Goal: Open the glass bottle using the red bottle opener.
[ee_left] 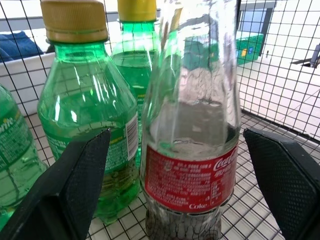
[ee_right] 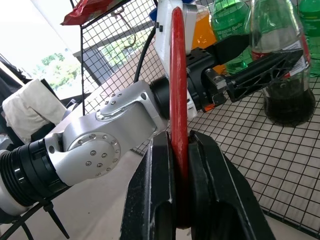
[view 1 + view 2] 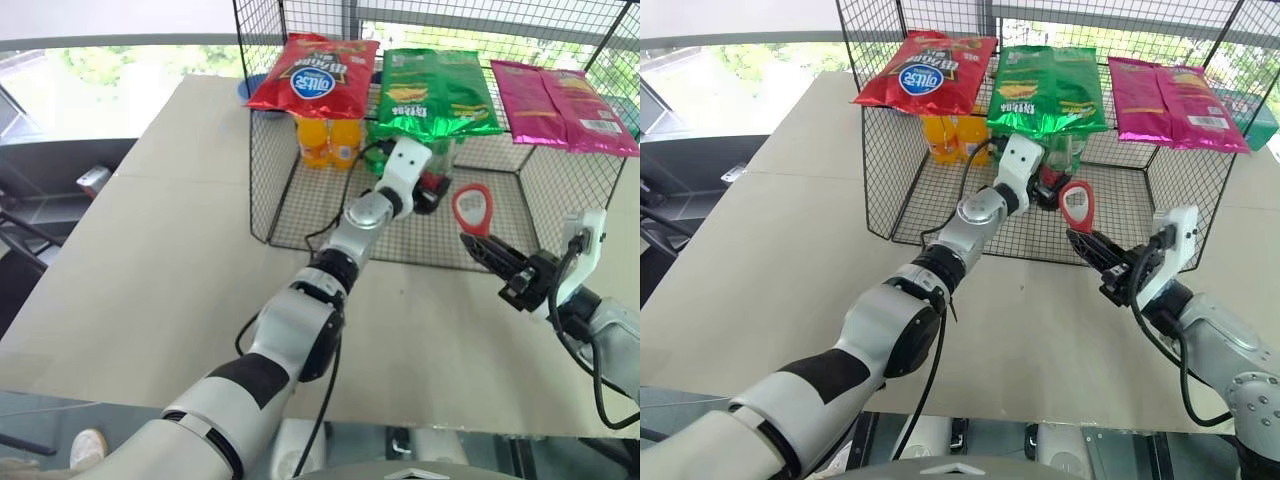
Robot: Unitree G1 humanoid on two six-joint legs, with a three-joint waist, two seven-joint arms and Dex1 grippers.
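The glass bottle (image 1: 190,150) is clear with a red label and dark liquid low inside. It stands upright on the floor of the wire basket (image 3: 300,210). My left gripper (image 3: 430,193) reaches into the basket and is open. Its black fingers (image 1: 80,175) stand one on each side of the bottle, with a gap on both sides. In front of the basket my right gripper (image 3: 482,247) is shut on the handle of the red bottle opener (image 3: 472,208). The opener points up with its loop head on top. The bottle's cap is out of view.
Green plastic bottles (image 1: 85,100) with yellow caps stand right behind the glass bottle, and orange drink bottles (image 3: 330,140) stand at the basket's back left. Red (image 3: 312,75), green (image 3: 435,95) and pink (image 3: 560,105) snack bags lie on the basket's top. The basket stands on a beige table (image 3: 170,260).
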